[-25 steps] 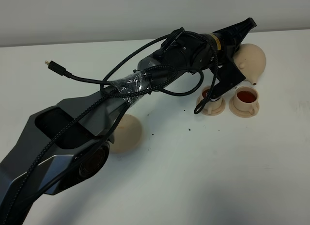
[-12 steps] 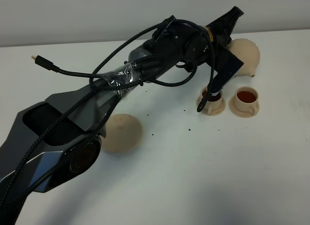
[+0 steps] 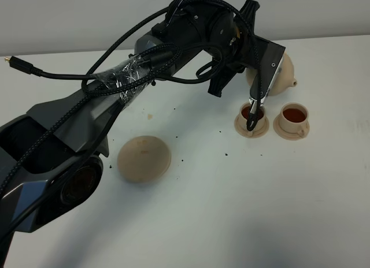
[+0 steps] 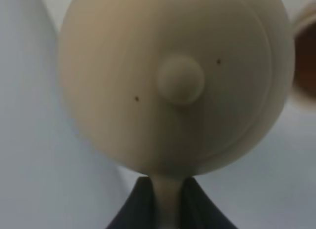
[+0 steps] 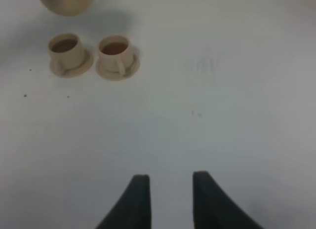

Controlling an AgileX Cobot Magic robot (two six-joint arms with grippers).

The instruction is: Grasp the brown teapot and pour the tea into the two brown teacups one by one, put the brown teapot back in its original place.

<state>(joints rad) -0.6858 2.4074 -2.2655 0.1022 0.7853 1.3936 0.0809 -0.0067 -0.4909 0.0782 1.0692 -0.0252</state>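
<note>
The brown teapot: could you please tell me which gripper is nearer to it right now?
Left. The left gripper is shut on the brown teapot, its handle pinched between the fingers. The right gripper hangs open over bare table, well away.

black arm (image 3: 87,123), looped cables (image 3: 115,54), clear tape (image 3: 130,77)

A white surface (image 3: 300,210) runs beneath and all around the left hand (image 3: 263,60). Small dark specks (image 3: 225,154) lie scattered on it, lower than that hand and nearer the camera, and a faint brownish stain (image 3: 149,115) sits well off to its side. A faint grey scribble (image 5: 207,63) marks the surface ahead of the right hand (image 5: 168,189). A grey wall (image 3: 69,19) stands behind.
</note>
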